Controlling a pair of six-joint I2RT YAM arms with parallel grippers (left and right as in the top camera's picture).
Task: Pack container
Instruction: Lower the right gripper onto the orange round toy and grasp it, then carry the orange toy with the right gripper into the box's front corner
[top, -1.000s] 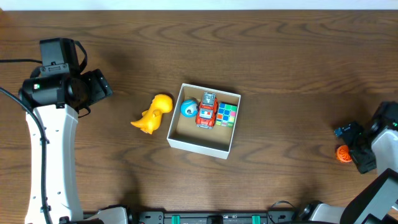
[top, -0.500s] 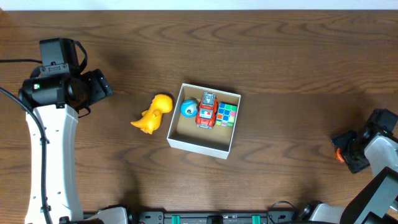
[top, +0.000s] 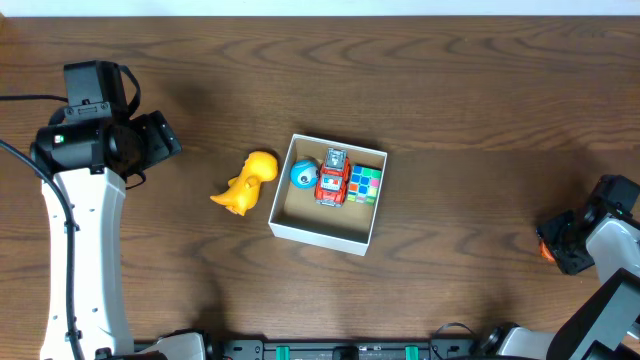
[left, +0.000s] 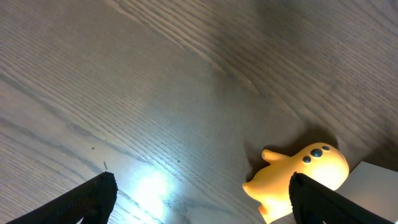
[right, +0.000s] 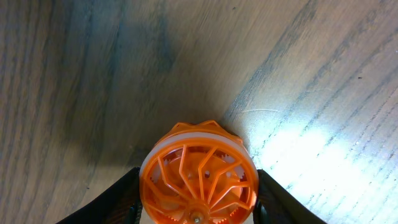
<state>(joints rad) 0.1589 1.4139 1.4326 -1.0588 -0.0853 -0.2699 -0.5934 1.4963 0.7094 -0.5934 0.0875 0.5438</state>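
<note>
The container, a white-walled square box with a tan inside, sits mid-table. It holds a blue ball, a red toy car and a colourful cube. A yellow toy animal lies on the table just left of the box and also shows in the left wrist view. My left gripper is open and empty, up and left of that toy, with its fingers spread wide. My right gripper at the far right is shut on an orange spoked wheel toy, one finger pressed on each side.
The dark wood table spreads around the box. The white left arm stands along the left side. Only a sliver of the orange toy shows under the right gripper in the overhead view, near the right edge.
My right gripper moved down and left over the orange wheel toy, which now sits between its fingers and is mostly covered from above. The left arm and the box have not moved.
</note>
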